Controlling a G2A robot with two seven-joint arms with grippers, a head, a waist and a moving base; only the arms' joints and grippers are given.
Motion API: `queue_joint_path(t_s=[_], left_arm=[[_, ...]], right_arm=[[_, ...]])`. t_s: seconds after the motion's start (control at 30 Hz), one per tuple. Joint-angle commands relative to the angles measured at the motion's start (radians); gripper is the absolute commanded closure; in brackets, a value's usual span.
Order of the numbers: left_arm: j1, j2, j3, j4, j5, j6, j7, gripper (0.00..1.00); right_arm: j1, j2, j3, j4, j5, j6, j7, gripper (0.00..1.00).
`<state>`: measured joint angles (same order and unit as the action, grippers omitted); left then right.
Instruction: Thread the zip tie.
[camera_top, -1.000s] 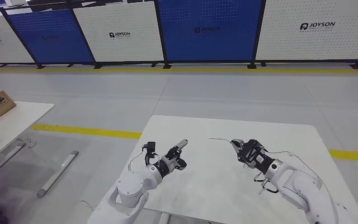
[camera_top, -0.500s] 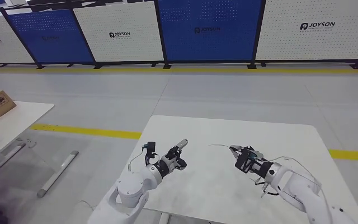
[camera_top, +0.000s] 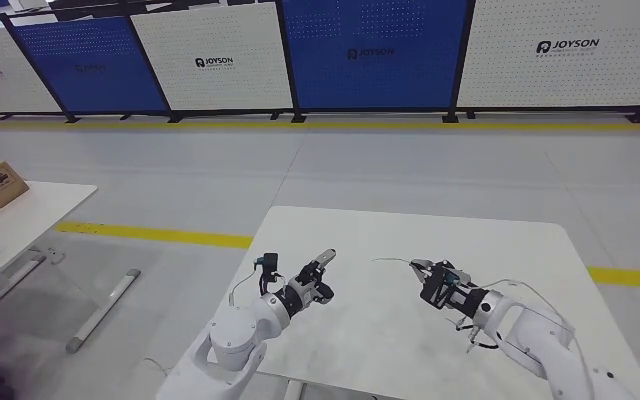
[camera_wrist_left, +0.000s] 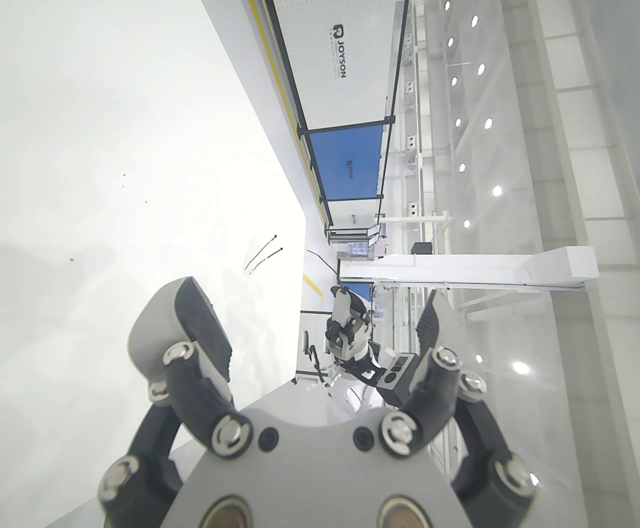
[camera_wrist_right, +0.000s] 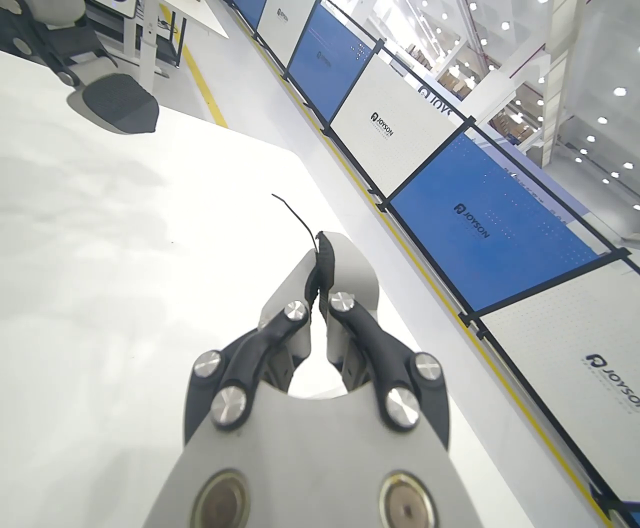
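Since the right tool (camera_wrist_right: 320, 250) is clamped on the zip tie (camera_wrist_right: 295, 215), a thin, black, bendy strap whose tail pokes free above the smooth white desk (camera_top: 400, 225), hold it level and steady. The left tool (camera_wrist_left: 315, 312) gapes empty, its rubber pads ribbed; it probably needs square alignment.

Far: blue and white pegboard panels (camera_top: 370, 55) | grey floor (camera_top: 420, 165), yellow line (camera_top: 150, 234) | near: white counter (camera_top: 400, 225) | left: second table (camera_top: 40, 205)
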<state>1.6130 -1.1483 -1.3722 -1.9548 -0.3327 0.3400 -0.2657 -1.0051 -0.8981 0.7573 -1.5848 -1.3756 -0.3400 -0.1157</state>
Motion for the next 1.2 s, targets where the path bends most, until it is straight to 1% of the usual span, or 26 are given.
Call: queue_joint_path(t_s=[0.0,0.5,0.57,0.67,0.77,0.83,1.17], left_arm=[[0.000,0.000,0.000,0.000,0.000,0.000,0.000,0.00],[0.000,0.000,0.000,0.000,0.000,0.000,0.000,0.00],[0.000,0.000,0.000,0.000,0.000,0.000,0.000,0.00],[0.000,0.000,0.000,0.000,0.000,0.000,0.000,0.00],[0.000,0.000,0.000,0.000,0.000,0.000,0.000,0.00],[0.000,0.000,0.000,0.000,0.000,0.000,0.000,0.00],[0.000,0.000,0.000,0.000,0.000,0.000,0.000,0.00]], right_arm=[[0.000,0.000,0.000,0.000,0.000,0.000,0.000,1.00],[-0.003,-0.001,0.001,-0.001,-0.004,0.005,0.002,1.00],[-0.004,-0.003,0.000,-0.024,-0.041,0.002,-0.006,1.00],[0.000,-0.004,-0.004,-0.038,-0.102,0.000,-0.041,1.00],[0.004,-0.003,-0.015,-0.035,-0.138,0.000,-0.084,1.00],[0.007,-0.003,-0.019,-0.029,-0.147,0.000,-0.099,1.00],[0.007,-0.003,-0.019,-0.029,-0.147,0.000,-0.099,1.00]])
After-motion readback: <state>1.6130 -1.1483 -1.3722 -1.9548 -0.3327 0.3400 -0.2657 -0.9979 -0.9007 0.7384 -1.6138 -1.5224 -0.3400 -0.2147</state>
